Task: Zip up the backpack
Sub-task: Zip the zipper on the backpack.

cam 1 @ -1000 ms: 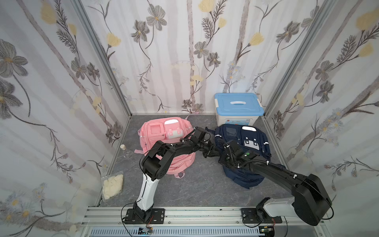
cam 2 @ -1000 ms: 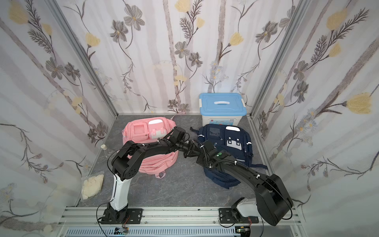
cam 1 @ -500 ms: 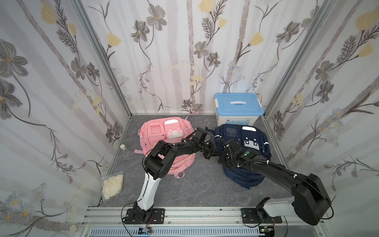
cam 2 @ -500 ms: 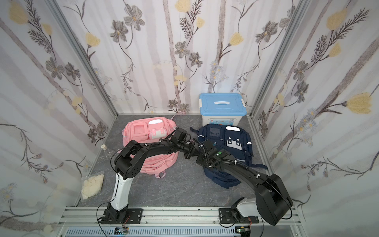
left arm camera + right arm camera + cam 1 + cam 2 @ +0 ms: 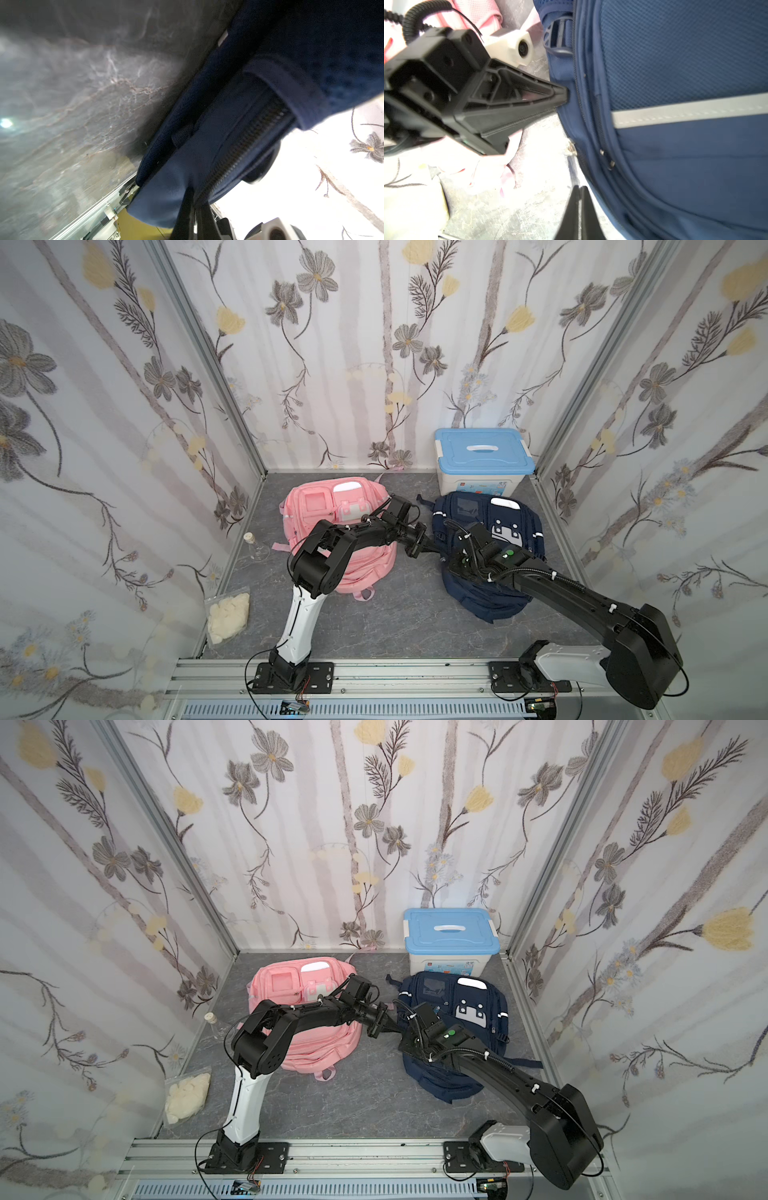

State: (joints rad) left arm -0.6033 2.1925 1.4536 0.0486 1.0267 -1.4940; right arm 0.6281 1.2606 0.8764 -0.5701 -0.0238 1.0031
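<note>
Touching the navy backpack [image 5: 457, 506] side edge, left hand [image 5: 564, 96] is closed; right hand [image 5: 579, 188] closed nearby above bare floor [image 5: 407, 614].

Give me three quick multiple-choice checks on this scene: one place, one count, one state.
1. Where is the blue-lidded storage box?
A. on the front rail
B. at the back wall, behind the navy backpack
C. at the left wall

2. How many backpacks lie on the floor?
A. one
B. two
C. three

3. The left tool is:
A. open in the air
B. open over the box
C. shut on the navy backpack's edge

Key:
1 B: both top views show the box against the back wall, just beyond the navy backpack.
2 B: there is a pink backpack and the navy backpack.
3 C: the left wrist view shows its jaws together on fabric beside the zipper.
</note>
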